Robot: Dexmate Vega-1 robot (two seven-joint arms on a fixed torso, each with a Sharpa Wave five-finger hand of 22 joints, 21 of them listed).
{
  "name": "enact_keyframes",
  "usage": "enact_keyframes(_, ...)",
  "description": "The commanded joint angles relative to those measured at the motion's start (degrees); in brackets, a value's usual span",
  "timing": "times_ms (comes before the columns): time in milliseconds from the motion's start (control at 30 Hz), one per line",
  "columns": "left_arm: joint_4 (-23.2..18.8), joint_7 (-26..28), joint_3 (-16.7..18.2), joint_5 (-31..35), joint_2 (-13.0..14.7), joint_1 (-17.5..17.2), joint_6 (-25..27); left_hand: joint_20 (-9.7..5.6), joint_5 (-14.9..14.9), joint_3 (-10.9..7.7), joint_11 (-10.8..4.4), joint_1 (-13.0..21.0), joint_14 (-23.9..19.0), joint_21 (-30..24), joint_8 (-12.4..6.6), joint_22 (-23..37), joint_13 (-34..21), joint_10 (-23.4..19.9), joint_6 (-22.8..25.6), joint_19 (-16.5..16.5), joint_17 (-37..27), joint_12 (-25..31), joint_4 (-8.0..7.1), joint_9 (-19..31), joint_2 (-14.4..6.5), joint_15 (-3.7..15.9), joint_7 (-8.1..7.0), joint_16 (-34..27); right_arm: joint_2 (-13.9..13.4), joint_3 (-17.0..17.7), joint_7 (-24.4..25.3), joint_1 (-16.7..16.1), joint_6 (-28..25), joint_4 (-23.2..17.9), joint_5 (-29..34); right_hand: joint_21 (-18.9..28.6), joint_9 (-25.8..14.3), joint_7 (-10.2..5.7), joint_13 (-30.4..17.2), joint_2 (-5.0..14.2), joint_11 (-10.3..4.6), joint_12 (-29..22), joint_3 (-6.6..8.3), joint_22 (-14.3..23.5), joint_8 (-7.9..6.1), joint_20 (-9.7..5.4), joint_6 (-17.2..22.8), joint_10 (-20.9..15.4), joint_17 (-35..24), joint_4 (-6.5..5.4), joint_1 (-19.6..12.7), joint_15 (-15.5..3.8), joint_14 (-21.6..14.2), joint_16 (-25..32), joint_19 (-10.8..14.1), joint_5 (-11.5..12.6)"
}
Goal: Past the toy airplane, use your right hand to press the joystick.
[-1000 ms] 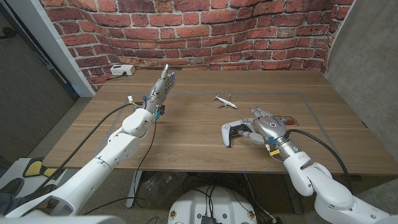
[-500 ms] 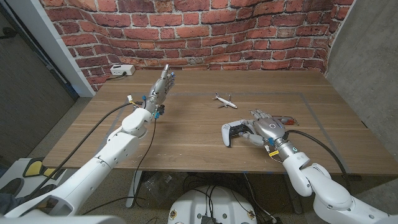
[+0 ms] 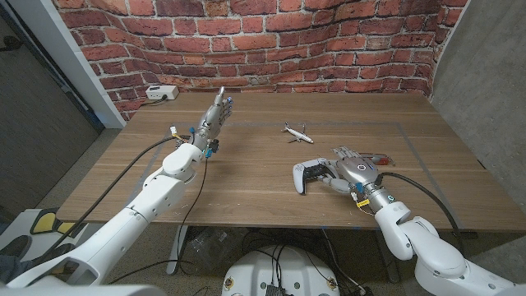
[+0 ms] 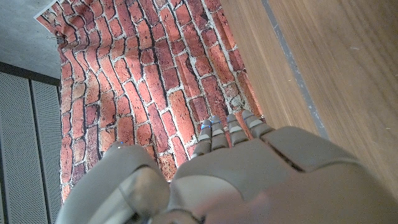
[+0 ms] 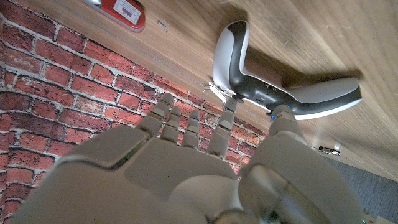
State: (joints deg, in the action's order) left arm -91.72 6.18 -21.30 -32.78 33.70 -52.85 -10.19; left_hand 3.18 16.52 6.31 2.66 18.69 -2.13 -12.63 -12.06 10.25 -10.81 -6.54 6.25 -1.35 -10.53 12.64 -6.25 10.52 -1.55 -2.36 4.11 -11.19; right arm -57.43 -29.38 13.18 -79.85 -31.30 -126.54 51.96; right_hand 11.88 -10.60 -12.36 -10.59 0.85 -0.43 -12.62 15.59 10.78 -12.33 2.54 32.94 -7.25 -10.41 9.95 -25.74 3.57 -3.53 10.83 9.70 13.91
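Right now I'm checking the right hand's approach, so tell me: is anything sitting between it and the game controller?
Nothing visible does. The right hand is already at the game controller, fingertips on its near edge in the right wrist view. The toy airplane lies farther back, off the path.

On the tabletop, the controller lies just left of the right robot hand; the airplane sits behind it, apart.
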Motion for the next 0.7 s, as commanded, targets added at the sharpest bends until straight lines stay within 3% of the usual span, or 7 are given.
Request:
enact_keyframes(33, 0.5, 0.0, -0.2, -0.3, -0.3, 0.2, 0.4, 0.50, -0.1, 0.36, -0.24, 0.3, -0.2, 0.3, 0.04, 0.2, -0.1, -0.5, 0.4, -0.2, -0.1, -0.2, 0.19, 0.2, -0.2, -0.12, -0.32, 0.2, -0.8, -0.3, 1.3, 0.2, 1.3, 0.1, -0.7, 0.6, -0.2, -0.03, -0.2, -0.09, -0.30, -0.6, 0.49, 0.2, -0.48, -0.04, 1.0, -1.1, -0.2, -0.27, -0.7, 0.14, -1.1, 0.5, 1.0, -0.2)
enact_keyframes(700, 1.0, -0.7, -0.4, -0.7, -0.1, 0.6, 0.9, 0.62, -0.2, 0.49, -0.21, 0.4, -0.2, 0.4, 0.15, 0.2, -0.1, -0.6, 0.5, -0.3, -0.1, -0.3, 0.17, 0.2, -0.4, -0.10, -0.31, 0.2, -0.1, -0.6, 2.1, 0.0, 0.7, -0.4, 0.0, 1.0, -0.1, -0.18, -0.2, -0.47, -0.37, -0.7, 0.72, 0.3, 0.47, 0.51, -0.8, -1.8, -0.2, -0.41, -1.6, 0.14, -2.0, 0.5, 1.9, -0.3)
